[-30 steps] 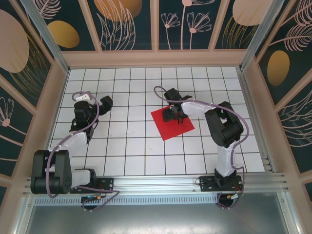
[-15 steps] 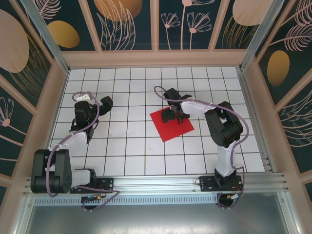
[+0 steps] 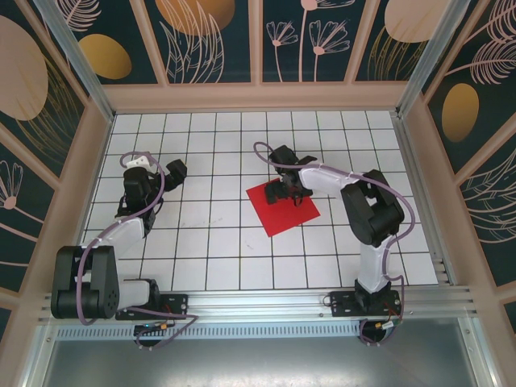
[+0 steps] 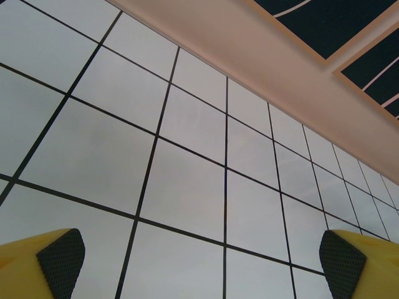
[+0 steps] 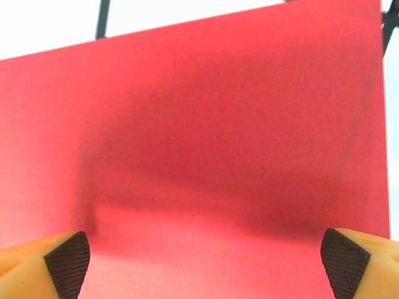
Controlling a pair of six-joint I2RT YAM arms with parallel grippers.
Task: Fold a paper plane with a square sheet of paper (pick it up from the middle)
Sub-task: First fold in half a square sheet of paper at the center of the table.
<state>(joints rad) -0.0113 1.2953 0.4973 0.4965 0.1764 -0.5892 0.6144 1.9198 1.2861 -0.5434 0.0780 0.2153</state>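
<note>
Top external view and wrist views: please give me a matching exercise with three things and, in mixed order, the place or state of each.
Things:
1. left hand
2. right hand
3. square sheet of paper

Places or states:
A. lies flat, bright red
B. open, over bare white tiles
C. open, close above the red paper

Pairs: 1-B; 2-C; 3-A.

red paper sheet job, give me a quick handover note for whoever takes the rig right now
Left gripper: open, empty, over the table on the left side, away from the paper.
Right gripper: open, close over the square sheet of paper, not gripping it.
Sheet: flat on the table, right of centre, no creases visible.
Done: nothing folded.
Left to do: pick up from the middle, then all folds.
</note>
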